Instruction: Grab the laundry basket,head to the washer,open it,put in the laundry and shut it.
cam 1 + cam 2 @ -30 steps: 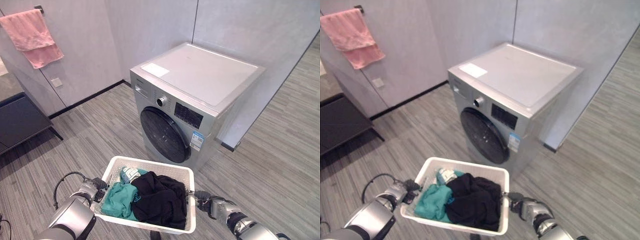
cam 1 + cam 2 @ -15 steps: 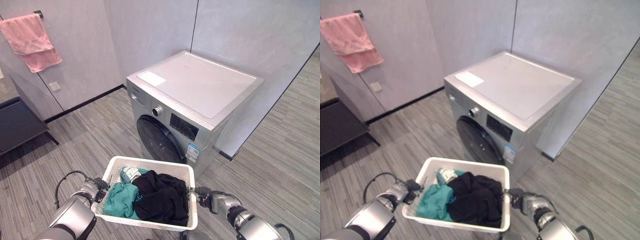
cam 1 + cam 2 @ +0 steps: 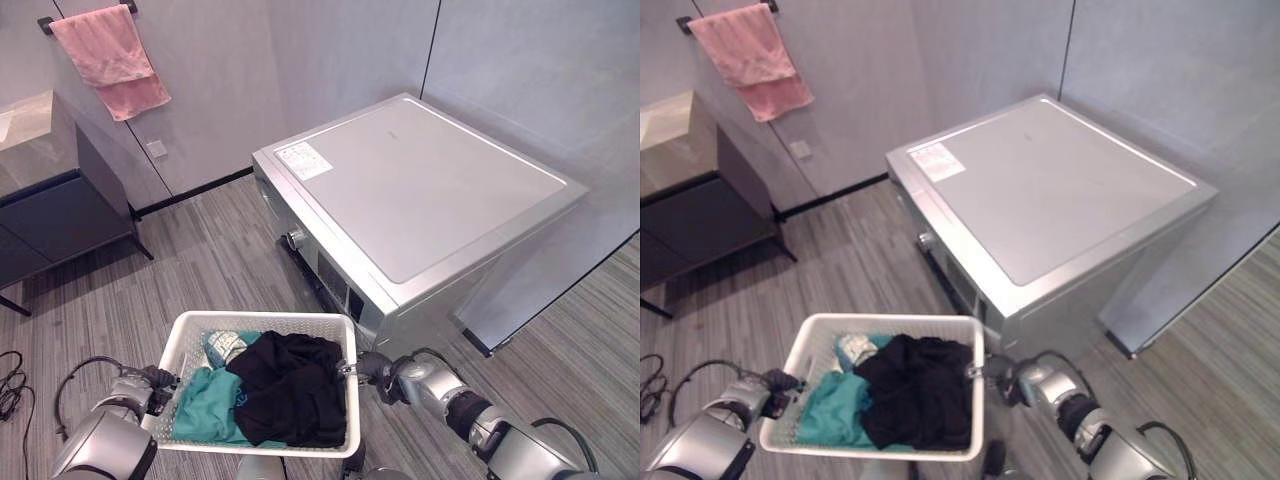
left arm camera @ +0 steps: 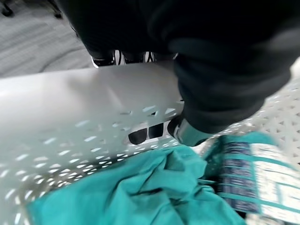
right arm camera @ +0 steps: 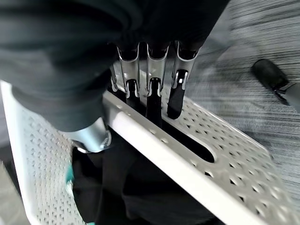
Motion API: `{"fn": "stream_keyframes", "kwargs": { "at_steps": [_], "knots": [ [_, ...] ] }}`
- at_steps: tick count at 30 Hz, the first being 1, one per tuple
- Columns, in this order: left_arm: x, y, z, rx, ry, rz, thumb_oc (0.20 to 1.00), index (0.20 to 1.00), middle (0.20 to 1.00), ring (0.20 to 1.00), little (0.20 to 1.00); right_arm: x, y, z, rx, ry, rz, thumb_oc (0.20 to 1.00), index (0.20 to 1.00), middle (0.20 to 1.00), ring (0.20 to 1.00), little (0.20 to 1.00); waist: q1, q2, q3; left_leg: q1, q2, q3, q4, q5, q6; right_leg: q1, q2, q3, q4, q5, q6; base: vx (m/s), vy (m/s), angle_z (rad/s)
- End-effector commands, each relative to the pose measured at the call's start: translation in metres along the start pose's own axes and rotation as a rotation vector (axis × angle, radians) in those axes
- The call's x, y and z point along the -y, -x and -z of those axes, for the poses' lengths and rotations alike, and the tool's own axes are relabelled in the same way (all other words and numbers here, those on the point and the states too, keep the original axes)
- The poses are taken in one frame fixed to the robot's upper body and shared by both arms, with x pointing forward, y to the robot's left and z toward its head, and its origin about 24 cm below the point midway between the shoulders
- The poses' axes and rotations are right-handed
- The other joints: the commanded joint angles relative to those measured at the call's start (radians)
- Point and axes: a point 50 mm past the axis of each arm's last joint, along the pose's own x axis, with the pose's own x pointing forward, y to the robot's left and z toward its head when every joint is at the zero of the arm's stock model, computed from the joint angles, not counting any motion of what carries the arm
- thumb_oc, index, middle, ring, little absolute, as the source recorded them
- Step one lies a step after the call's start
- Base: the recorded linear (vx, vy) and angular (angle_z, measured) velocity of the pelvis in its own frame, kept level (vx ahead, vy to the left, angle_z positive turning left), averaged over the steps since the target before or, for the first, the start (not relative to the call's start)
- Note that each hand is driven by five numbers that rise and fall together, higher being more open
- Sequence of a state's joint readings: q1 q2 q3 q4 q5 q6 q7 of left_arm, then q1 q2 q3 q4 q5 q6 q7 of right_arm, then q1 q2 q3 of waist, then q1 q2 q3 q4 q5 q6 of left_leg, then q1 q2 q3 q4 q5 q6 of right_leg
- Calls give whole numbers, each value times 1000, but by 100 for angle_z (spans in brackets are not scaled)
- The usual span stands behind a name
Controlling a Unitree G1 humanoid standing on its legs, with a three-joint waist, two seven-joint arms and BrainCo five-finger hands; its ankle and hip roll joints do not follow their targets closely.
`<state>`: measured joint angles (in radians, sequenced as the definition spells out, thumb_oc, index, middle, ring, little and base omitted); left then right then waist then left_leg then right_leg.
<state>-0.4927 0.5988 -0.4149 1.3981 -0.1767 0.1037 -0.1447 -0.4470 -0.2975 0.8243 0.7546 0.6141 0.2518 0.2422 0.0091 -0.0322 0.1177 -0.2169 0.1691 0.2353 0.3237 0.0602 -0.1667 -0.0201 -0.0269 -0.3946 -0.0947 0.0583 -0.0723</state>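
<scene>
Carrying the load to the washer (image 3: 420,190) is the step I judge to be in hand; its door faces the basket, closed as far as I can tell. Next I'd need to set down the laundry basket (image 3: 190,330) and free a hand for that door. I hold it just in front, right hand (image 5: 150,89) hooked through its handle slot, left hand (image 3: 150,380) gripping the opposite rim. Inside: black clothing (image 3: 290,385), a teal garment (image 3: 205,410) (plus a small striped piece).
</scene>
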Motion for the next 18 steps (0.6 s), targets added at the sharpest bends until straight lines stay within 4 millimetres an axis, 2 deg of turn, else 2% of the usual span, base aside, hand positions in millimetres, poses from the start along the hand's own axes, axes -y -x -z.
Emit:
{"fn": "stream_keyframes", "kwargs": {
  "at_steps": [1, 2, 3, 6, 7, 9, 11, 12, 13, 18],
  "knots": [
    [21, -1, -21, 67, -84, 100, 200, 200, 200, 200, 200, -69, -7, -78, 295, 39, -341, 200, 200, 200, 200, 200, 42, 49, -25, 83, -18, -51, -320, 91, 54, 62, -84, 96, 7, -24, 146, 134, 174, 35],
    [17, -1, -21, 69, -97, 86, 200, 200, 200, 200, 200, -74, -6, -83, 311, 70, -365, 200, 200, 200, 200, 200, 45, 62, -26, 63, -4, -57, -372, 126, 45, 68, -91, 90, 7, -33, 149, 127, 163, 28],
    [12, -1, -19, 62, -108, 78, 200, 200, 200, 200, 200, -76, -5, -85, 314, 96, -371, 200, 200, 200, 200, 200, 51, 70, -28, 56, -5, -75, -365, 135, 45, 74, -96, 89, 7, -32, 150, 163, 176, 21],
    [10, -1, -2, 15, -108, 78, 200, 200, 200, 200, 200, -91, -5, -94, 332, 134, -412, 200, 200, 200, 200, 200, 60, 101, -52, 98, -38, -105, -411, 111, 49, 85, -104, 109, 7, -31, 160, 140, 179, 20],
    [10, -1, -1, 15, -108, 78, 200, 200, 200, 200, 200, -91, -5, -94, 331, 134, -412, 200, 200, 200, 200, 200, 60, 101, -54, 97, -38, -105, -411, 111, 49, 84, -104, 109, 7, -31, 160, 69, 187, -4],
    [10, -1, 4, -1, -132, 78, 200, 200, 200, 200, 200, -96, -8, -98, 336, 140, -409, 200, 200, 200, 200, 200, 64, 109, -74, 113, -68, -107, -411, 84, 60, 74, -126, 116, 7, -19, 169, 89, 227, -31],
    [-2, 1, 3, 1, -146, 47, 200, 200, 200, 200, 200, -105, -10, -110, 347, 189, -411, 200, 200, 200, 200, 200, 82, 105, -85, 128, -88, -93, -411, 68, 77, 67, -145, 131, 7, -2, 179, 67, 200, -32],
    [-2, 1, 3, 1, -146, 46, 200, 200, 200, 200, 200, -105, -10, -110, 347, 189, -411, 200, 200, 200, 200, 200, 83, 104, -85, 128, -89, -91, -411, 68, 77, 67, -145, 132, 7, -2, 179, 17, 117, -56],
    [-13, 3, 1, 5, -140, 22, 200, 200, 200, 200, 200, -108, -11, -122, 359, 217, -404, 200, 200, 200, 200, 200, 98, 97, -87, 135, -96, -85, -411, 60, 84, 62, -157, 138, 12, 8, 185, 11, 90, -53],
    [-41, 9, -3, -10, -169, -48, 200, 200, 200, 200, 200, -114, -12, -144, 362, 294, -394, 200, 200, 200, 200, 200, 123, 81, -93, 152, -105, -81, -411, 49, 95, 68, -173, 134, 30, 8, 194, 8, 41, -12]
  ]
}}
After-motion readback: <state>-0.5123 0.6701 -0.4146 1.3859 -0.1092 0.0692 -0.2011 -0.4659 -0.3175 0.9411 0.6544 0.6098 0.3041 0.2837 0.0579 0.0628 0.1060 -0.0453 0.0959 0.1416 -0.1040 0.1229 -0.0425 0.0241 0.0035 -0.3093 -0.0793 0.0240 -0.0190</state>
